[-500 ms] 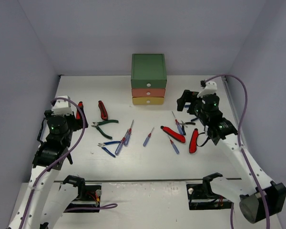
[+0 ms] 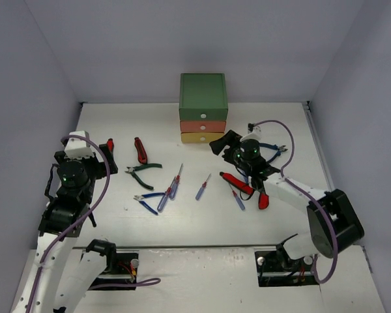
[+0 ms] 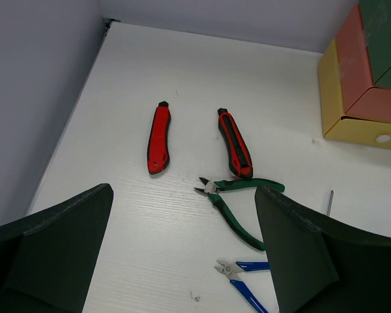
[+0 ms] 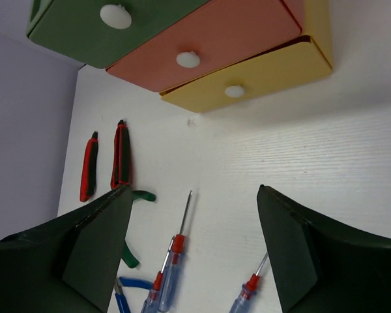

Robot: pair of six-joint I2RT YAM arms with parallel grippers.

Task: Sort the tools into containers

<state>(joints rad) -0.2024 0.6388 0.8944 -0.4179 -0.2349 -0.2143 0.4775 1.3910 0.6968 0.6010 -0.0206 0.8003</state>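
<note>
Facing the cabinet (image 2: 203,111) with my right claw (image 4: 194,190), I judge that everything turns on the white knob (image 4: 234,90) of the yellow drawer (image 4: 267,75). In my right wrist view it sits near the top of the frame, ahead of the gap between my fingers and slightly right of centre. The drawer front slants from lower left up to upper right, so I would need to roll level with it before closing in. That claw is released, fingers spread with nothing between them. All three drawers look pushed in, the orange-red drawer (image 4: 234,32) and green drawer (image 4: 85,32) stacked above the yellow one. My left claw (image 3: 182,195), also spread and empty, hangs well away at the left of the top view. It is over the red-handled tools (image 3: 159,139) and green cutters (image 3: 238,205) lying on the table (image 3: 182,78), so the right is far nearer the knob. No brand, label or writing is legible on drawers, knobs or handles.
</note>
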